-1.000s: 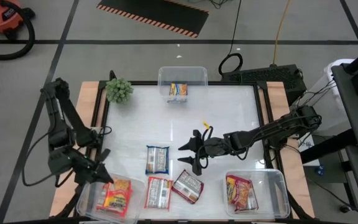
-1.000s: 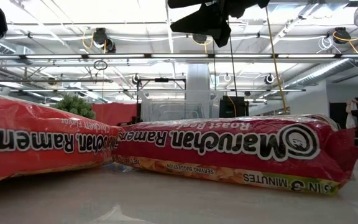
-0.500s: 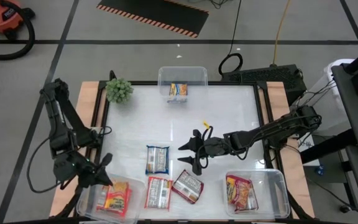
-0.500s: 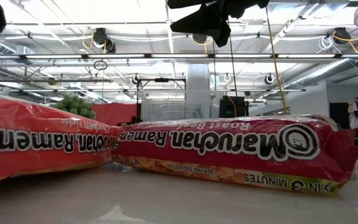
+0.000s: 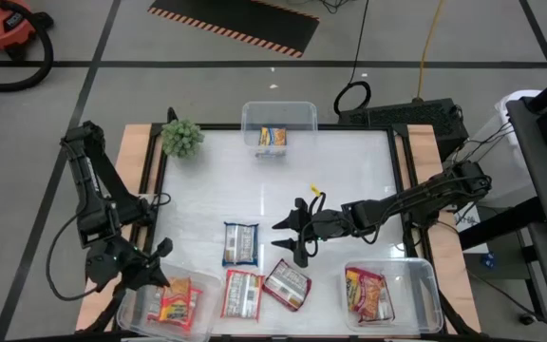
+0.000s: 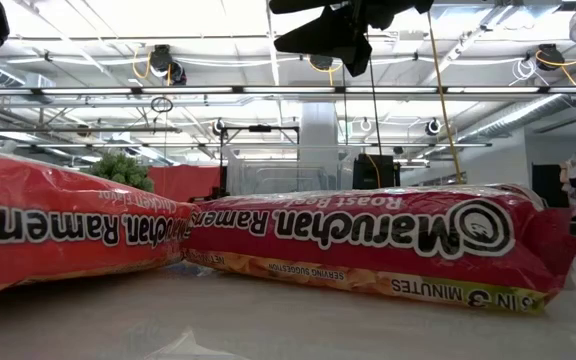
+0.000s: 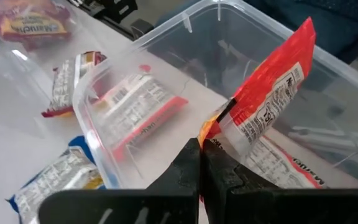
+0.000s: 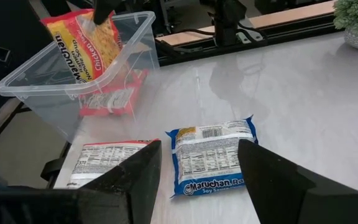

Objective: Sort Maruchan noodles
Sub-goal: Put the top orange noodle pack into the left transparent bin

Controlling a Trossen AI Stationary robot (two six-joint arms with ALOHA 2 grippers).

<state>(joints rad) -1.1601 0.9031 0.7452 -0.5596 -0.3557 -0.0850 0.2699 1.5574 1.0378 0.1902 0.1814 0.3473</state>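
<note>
The left pincer (image 5: 152, 269) is clamped on the corner of an orange noodle packet (image 7: 267, 102), holding it tilted over the near-left tub (image 7: 166, 37); the left wrist view shows the fingertips pressed together on the crimped edge, and another red-printed packet (image 7: 143, 115) lying face down on the tub floor just below. From above that grip is hidden and the held packet (image 5: 176, 302) simply looks as if it lies in the tub. The right wrist view catches the same packet (image 8: 86, 43) hanging from the dark fingers above the tub. The right pincer (image 5: 288, 237) hangs over the middle of the desk (image 5: 349, 171) with its fingers spread apart and nothing between them. Directly ahead of it lies a blue-and-white packet (image 8: 213, 154), with a red-and-white packet (image 8: 107, 162) just beside that, and a second red-and-white packet (image 5: 287, 283) lies just below the pincer. Two more tubs hold packets: one well beyond the right pincer at the far edge (image 5: 273, 138), one near-right (image 5: 369, 294). The low view shows only two red packets (image 6: 368, 240) close up, lettering reversed.
</note>
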